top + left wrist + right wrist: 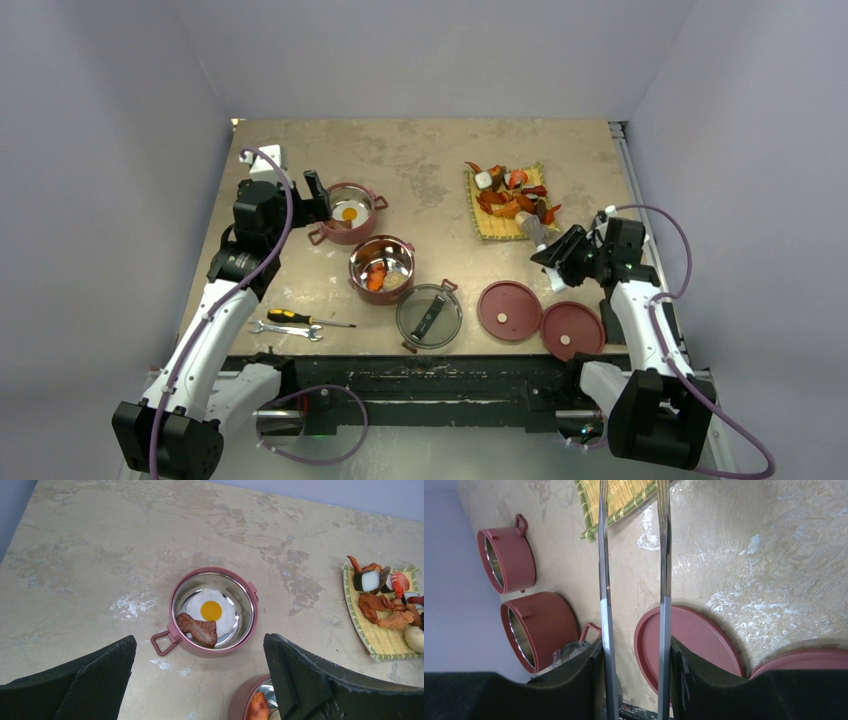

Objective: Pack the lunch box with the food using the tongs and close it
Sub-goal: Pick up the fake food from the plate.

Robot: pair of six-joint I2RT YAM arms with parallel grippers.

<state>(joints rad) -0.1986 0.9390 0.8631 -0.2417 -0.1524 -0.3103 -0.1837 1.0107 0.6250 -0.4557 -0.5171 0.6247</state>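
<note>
The lunch box stands apart in pieces. The far bowl holds a fried egg and a brown chunk. The near bowl holds an orange piece. More food lies on the yellow mat. My left gripper hangs open just left of the far bowl, holding nothing. My right gripper is part open around the tongs, whose two arms rest spread against my pads, tips toward the mat's near edge.
Two flat red lids and the dark see-through top lid lie along the near edge. A screwdriver and a small wrench lie at the near left.
</note>
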